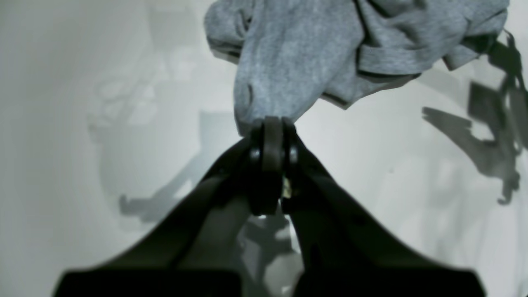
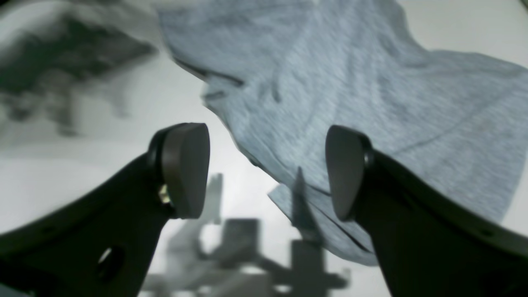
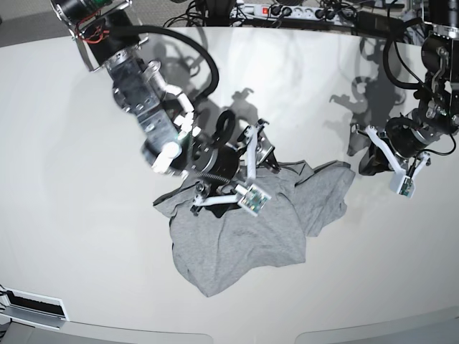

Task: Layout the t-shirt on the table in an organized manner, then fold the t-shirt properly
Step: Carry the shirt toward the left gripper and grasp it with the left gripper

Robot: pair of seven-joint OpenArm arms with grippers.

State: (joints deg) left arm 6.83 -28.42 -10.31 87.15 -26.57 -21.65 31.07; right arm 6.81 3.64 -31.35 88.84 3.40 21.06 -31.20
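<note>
Left gripper (image 1: 272, 123) is clamped shut on nothing near the t-shirt (image 3: 237, 236), which is spread crumpled on the table (image 3: 72, 215); no lettering is seen. Right gripper (image 2: 266, 171) is held wide above the cloth.

The t-shirt (image 1: 297, 62) runs off the left wrist view's top edge; its lettering is hidden.
</note>
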